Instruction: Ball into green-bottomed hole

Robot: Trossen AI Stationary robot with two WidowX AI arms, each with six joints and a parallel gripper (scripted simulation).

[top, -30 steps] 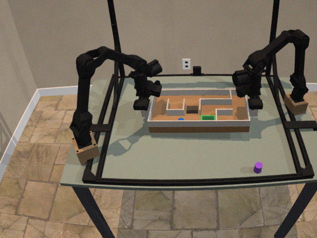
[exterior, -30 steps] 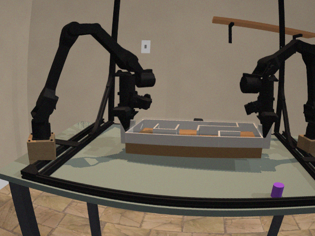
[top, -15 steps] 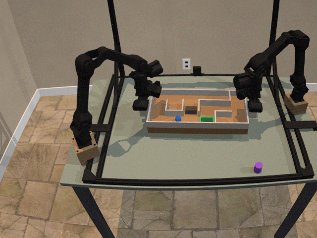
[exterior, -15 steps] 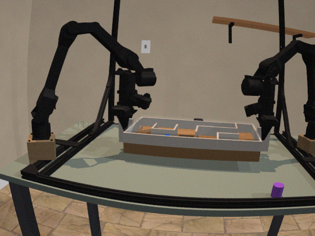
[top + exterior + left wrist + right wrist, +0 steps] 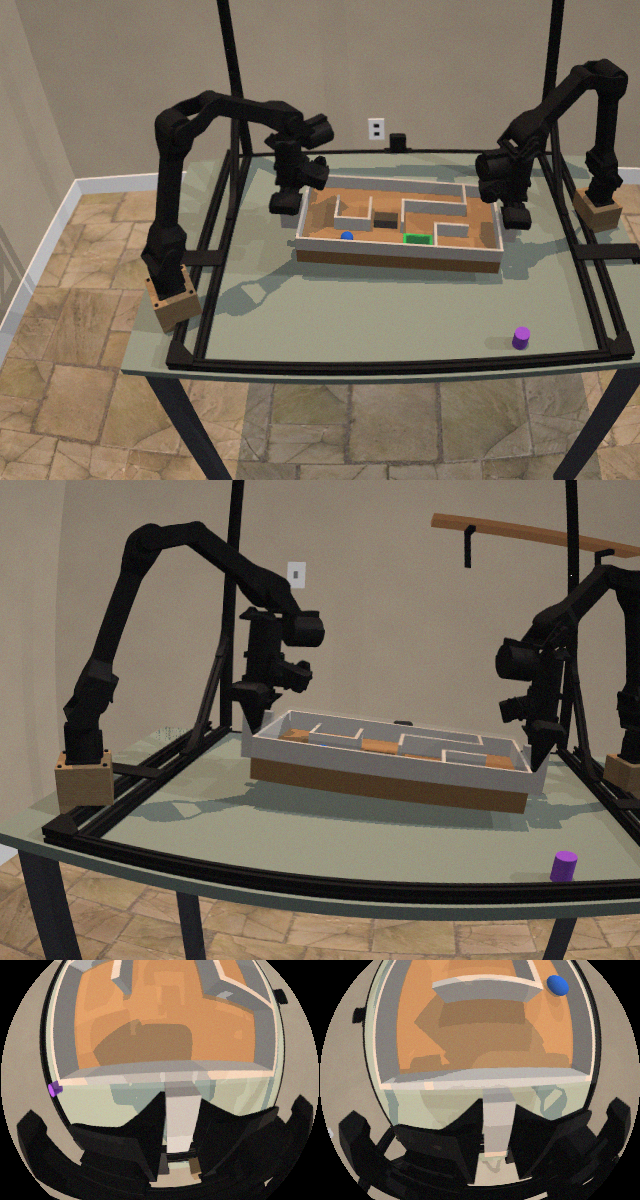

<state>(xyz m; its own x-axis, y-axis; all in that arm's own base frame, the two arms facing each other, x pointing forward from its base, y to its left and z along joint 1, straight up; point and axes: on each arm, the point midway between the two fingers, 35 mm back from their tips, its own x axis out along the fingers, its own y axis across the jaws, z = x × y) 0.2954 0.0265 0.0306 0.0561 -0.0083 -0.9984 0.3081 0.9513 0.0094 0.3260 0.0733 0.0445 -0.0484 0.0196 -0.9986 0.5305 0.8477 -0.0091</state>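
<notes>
Before you, the pale green tabletop [image 5: 361, 315] [image 5: 258, 844] carries a black frame [image 5: 382, 365] [image 5: 336, 884] along its edges. Above it, your two arms hold the long walled board [image 5: 398, 249] [image 5: 387, 764] [image 5: 165, 1067] [image 5: 485, 1078] by its ends, off the surface, tilted so that the left arm's end sits lower. Your left tool [image 5: 515, 219] [image 5: 536, 769] [image 5: 173, 1095] is pinching the pale handle [image 5: 540, 783] [image 5: 183, 1120] at that end; your right tool [image 5: 284, 205] [image 5: 254, 732] [image 5: 491, 1102] is pinching the matching grip tab [image 5: 246, 746] [image 5: 498, 1122] at the other. Upright near the tabletop's front edge, well apart from the board, you have a purple cylinder [image 5: 521, 338] [image 5: 563, 866] [image 5: 55, 1089]. Inside the board, you can see the green-bottomed hole [image 5: 417, 239] beside the front long wall, and a dark hole [image 5: 385, 220] between the inner partitions. Smallest of all, your blue ball [image 5: 346, 236] [image 5: 323, 746] [image 5: 557, 985] is on the board floor, outside the green-bottomed hole, in the lane between the front long wall and the U-shaped partition, on the left arm's side of both holes.
</notes>
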